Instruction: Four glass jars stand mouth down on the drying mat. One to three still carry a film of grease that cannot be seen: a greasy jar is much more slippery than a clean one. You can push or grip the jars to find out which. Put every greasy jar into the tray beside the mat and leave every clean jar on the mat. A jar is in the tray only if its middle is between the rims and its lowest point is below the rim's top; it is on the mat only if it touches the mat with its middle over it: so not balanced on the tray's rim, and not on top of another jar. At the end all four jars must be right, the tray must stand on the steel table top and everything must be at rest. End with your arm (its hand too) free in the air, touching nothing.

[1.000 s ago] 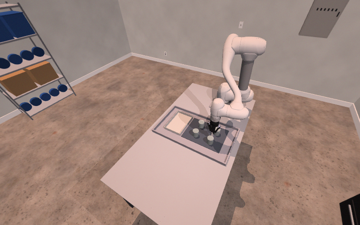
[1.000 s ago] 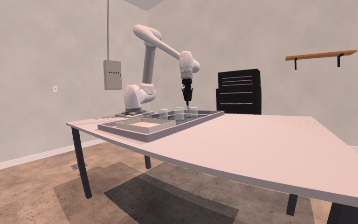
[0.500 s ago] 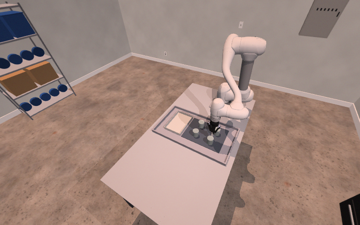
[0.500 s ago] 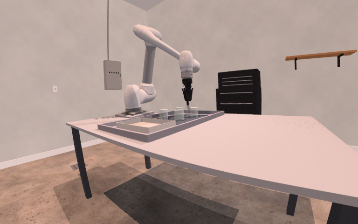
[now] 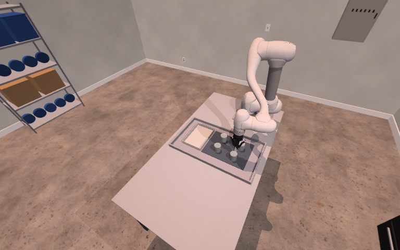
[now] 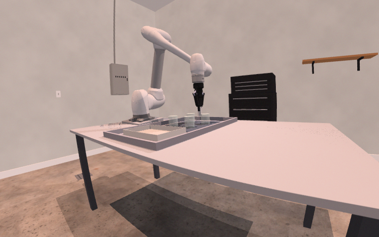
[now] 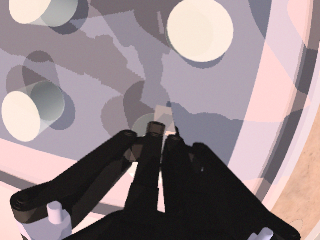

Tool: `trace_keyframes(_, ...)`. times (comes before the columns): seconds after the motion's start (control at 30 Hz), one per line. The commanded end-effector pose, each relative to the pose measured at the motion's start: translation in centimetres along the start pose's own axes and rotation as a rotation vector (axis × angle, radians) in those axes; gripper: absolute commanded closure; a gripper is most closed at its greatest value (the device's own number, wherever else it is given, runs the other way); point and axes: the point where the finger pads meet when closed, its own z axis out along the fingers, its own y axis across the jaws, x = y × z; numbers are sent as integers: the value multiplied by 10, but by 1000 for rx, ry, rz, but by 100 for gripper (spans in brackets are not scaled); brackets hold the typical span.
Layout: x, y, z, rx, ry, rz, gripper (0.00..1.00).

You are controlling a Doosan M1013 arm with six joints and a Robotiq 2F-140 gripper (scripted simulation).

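Note:
My gripper (image 5: 235, 148) (image 6: 199, 111) (image 7: 161, 118) is shut and empty, pointing down among the jars, its tips low. Four pale jars stand upright on the dark mat (image 5: 249, 150) (image 7: 215, 92). The front jar (image 5: 233, 156) (image 7: 200, 30) is right at the fingers. Another jar (image 5: 242, 146) (image 7: 144, 122) stands right beside the gripper, partly hidden behind the fingers. Two more, one jar (image 5: 217, 147) (image 7: 55, 11) and one jar (image 5: 223, 137) (image 7: 21, 116), stand nearer the tray. The cream tray (image 5: 191, 145) (image 6: 142, 136) holds nothing. Grease cannot be seen.
A low raised border (image 5: 212, 165) (image 6: 133, 141) surrounds the tray and mat on the table (image 5: 176, 188) (image 6: 265, 150). The arm's base (image 6: 140, 103) stands at the table's back. Shelving, a black tool chest and a wall shelf are far off.

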Motion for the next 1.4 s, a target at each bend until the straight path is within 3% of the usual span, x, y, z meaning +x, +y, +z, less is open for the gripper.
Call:
trace_keyframes(0.0, -2, -1, -2, 2, 3, -2, 100)
trace_keyframes(0.47, 28, -2, 5, 2, 3, -2, 100)
trace_keyframes(1.37, 28, -2, 5, 2, 3, -2, 100)
